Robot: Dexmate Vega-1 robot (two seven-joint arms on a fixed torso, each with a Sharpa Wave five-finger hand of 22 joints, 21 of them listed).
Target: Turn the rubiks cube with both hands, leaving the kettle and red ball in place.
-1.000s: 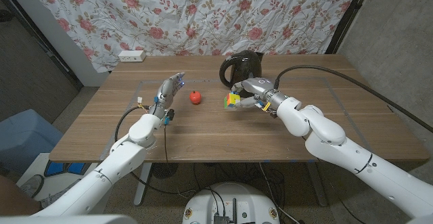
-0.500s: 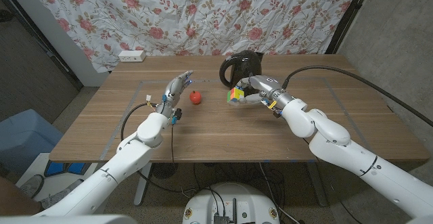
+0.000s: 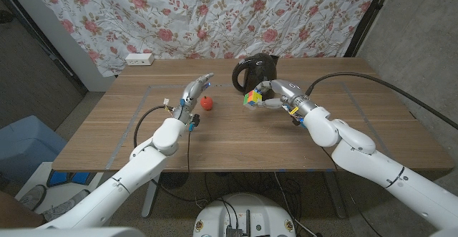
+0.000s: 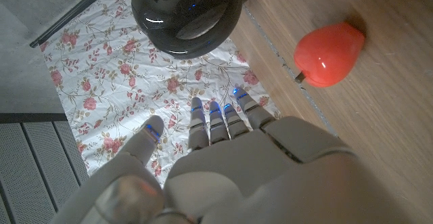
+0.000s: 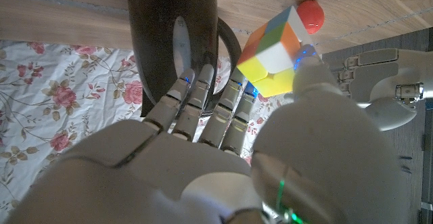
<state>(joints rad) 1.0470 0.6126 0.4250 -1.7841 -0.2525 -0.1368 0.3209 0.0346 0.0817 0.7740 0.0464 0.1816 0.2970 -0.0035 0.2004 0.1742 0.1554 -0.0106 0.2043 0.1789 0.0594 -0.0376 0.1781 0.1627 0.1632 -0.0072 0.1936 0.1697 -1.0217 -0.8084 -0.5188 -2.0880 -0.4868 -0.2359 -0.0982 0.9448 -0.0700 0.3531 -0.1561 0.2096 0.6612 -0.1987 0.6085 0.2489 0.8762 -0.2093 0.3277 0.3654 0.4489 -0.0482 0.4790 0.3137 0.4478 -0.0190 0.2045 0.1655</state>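
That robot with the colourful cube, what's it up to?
It is working a Rubik's cube. Its right hand holds the cube above the wooden table, just in front of a black kettle. Its left hand is open with its fingers stretched out, close beside a small red ball on the table, and it is not on the cube yet. Kettle and ball sit untouched.

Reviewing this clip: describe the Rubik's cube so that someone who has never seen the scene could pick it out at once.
Start at the black kettle standing near the far edge of the wooden table. Just in front of it, the right hand holds the Rubik's cube up off the table. It is the only many-coloured blocky thing, with yellow, orange and white faces, unlike the smooth red ball lying on the wood beside the left hand.
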